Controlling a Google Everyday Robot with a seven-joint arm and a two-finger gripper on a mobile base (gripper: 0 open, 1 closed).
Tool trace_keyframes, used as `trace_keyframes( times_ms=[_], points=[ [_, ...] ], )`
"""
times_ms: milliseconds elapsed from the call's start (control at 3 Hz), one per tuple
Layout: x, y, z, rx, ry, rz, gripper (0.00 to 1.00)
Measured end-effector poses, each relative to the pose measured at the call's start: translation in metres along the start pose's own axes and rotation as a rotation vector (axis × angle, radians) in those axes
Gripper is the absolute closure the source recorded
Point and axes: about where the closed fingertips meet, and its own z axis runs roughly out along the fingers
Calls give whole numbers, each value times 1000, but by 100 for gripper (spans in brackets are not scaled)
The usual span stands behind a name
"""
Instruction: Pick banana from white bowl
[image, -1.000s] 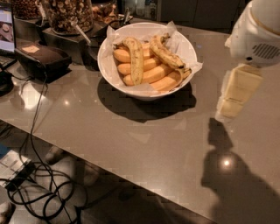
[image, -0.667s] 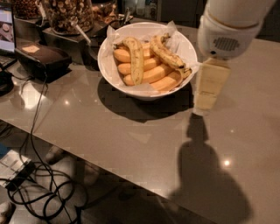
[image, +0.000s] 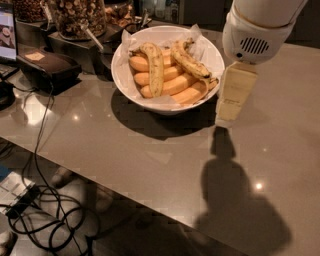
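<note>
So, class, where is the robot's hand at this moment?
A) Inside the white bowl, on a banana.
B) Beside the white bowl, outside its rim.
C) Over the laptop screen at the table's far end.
B: the hand hangs beside the white bowl, outside its rim, while the dark-ended banana lies in the bowl with nothing on it.
</note>
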Motion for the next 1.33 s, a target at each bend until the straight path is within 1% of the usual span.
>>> trace_keyframes(
  times_ms=[333, 667, 1000, 1333],
  points=[
    [-18, -20, 8, -78, -51, 102, 0],
    [-49, -51, 5, -82, -78, 150, 0],
    [-60, -60, 0, -52, -118, 147, 0],
    [-75, -65, 12, -89, -145, 178, 0]
  ],
)
